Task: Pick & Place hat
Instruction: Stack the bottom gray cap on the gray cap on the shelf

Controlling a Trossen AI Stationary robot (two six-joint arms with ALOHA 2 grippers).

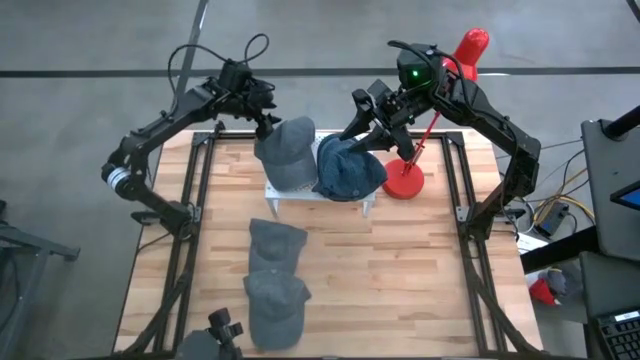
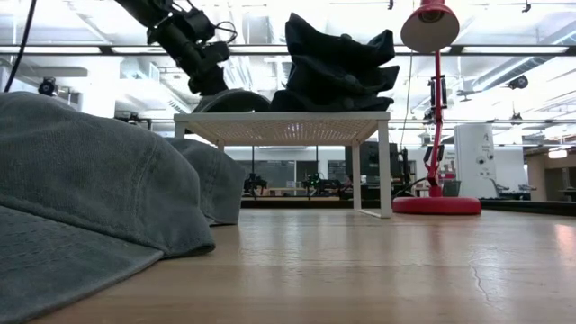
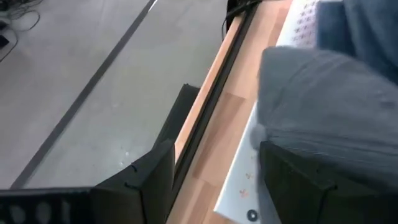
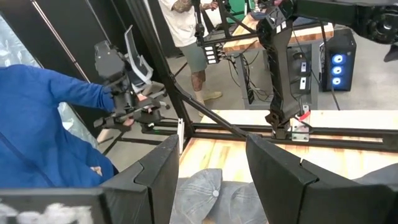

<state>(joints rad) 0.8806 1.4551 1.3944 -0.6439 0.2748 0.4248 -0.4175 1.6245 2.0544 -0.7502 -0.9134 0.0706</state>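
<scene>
High view. Four caps are lying on the wooden table (image 1: 400,270) and a rack. A grey cap (image 1: 287,152) and a blue denim cap (image 1: 347,168) are sitting side by side on a small white rack (image 1: 318,197) near the far edge, touching each other. Two more grey caps, the nearer (image 1: 274,305) and the farther (image 1: 276,243), are resting on the table in front of the rack, overlapping. The left gripper (image 1: 265,122) is reaching down to the far edge of the grey cap on the rack; the right gripper (image 1: 368,132) is hanging over the blue denim cap. A red desk lamp (image 1: 420,130) is standing just right of the rack. The right gripper's fingertips can be made out here.

Low view. The nearest grey cap is filling the left foreground, cut off by the frame. The rack's legs and mesh top are showing, with the blue denim cap bunched on it and the left arm descending behind.

Left wrist view. The left gripper's fingers (image 3: 149,180) are standing apart; one is against the grey cap, but whether they are gripping it cannot be told.

Right wrist view. The right gripper's fingers (image 4: 283,174) are standing apart with nothing visibly between them. Two grey caps are showing below. A person in blue (image 4: 43,134) is partly cut off beyond the table.
</scene>
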